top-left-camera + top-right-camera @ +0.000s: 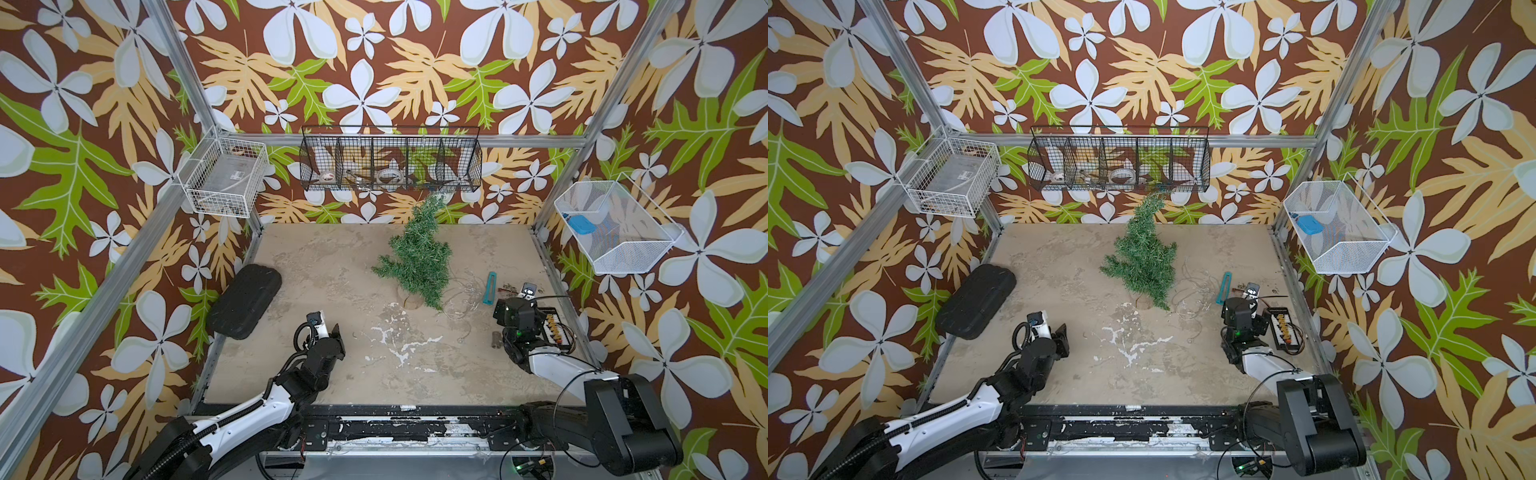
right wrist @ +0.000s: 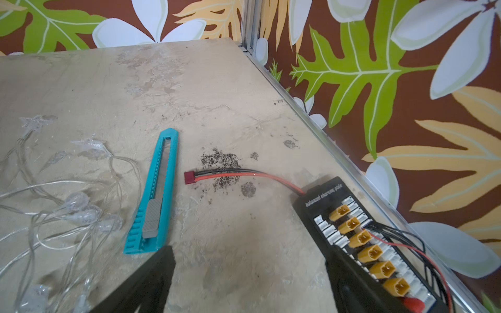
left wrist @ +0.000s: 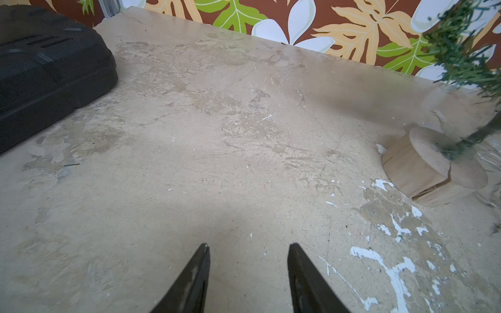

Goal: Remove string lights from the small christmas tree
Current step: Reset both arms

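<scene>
Your left pincer [image 3: 248, 245] hangs released over bare worktop [image 1: 332, 257], its fingers parted with nothing between them. Your right pincer [image 2: 249, 257] is released as well, jaws spread wide and empty.

The small christmas tree [image 1: 415, 253] stands on its round wooden base [image 3: 423, 168], ahead of the left pincer and off to its right, well apart from both pincers. Its tip bends over near the back wall in both top views.

A black case [image 1: 245, 301] lies to the left of the left pincer, at the worktop's edge.

The string lights [image 2: 67, 206] lie in a loose tangle of clear wire and bulbs on the worktop. They are ahead of the right pincer and to its left, just beside the tree's base, between the tree and a teal utility knife [image 2: 153, 195].

A black charging board [image 2: 366, 238] with yellow sockets lies just to the right of the right pincer, along the worktop's edge.

The knife lies flat just ahead of the right pincer's left finger.

A red-and-black lead from the board ends in a small red connector [image 2: 189, 177] near the knife.
</scene>
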